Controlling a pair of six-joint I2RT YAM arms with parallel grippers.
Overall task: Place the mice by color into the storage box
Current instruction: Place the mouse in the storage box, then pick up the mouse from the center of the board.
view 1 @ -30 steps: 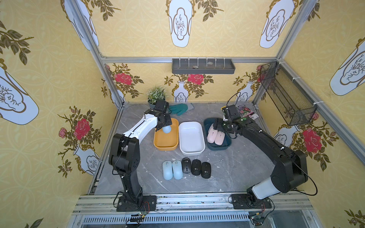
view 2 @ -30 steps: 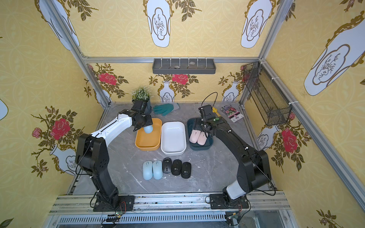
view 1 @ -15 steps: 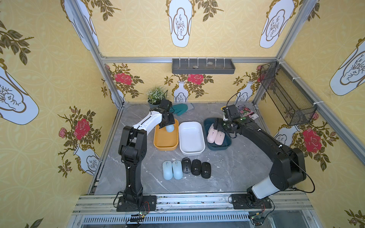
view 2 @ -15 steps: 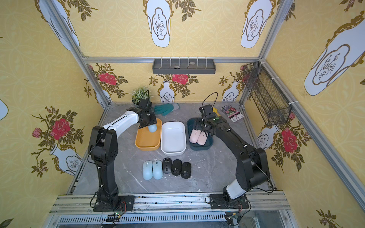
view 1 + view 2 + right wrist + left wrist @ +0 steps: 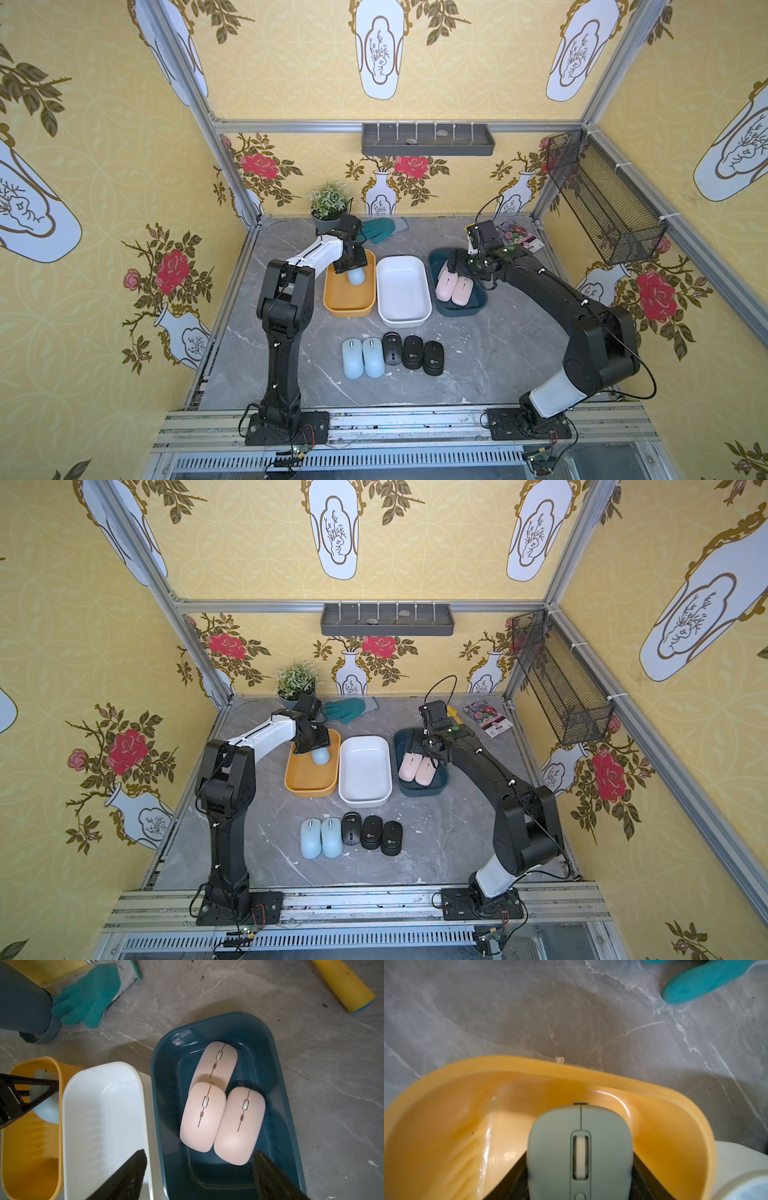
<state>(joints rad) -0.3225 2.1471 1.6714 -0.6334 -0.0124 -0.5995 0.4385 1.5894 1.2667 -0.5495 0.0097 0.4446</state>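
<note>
The pale blue oval mouse [image 5: 580,1153] sits between the left jaws inside the orange plastic bin [image 5: 529,1064], at the bin's end nearest the back edge of the grey marble bench [image 5: 498,353]. Its long axis runs along the bin, wheel end toward that edge. The jaws flank its sides closely; whether they grip it I cannot tell. The right jaws stand apart, empty, above the dark teal bin [image 5: 261,1053], where three pale pink mice [image 5: 202,1118] point the same way. Two pale blue mice [image 5: 352,358] and three black mice [image 5: 413,352] line up between the bins and the bench's front edge.
</note>
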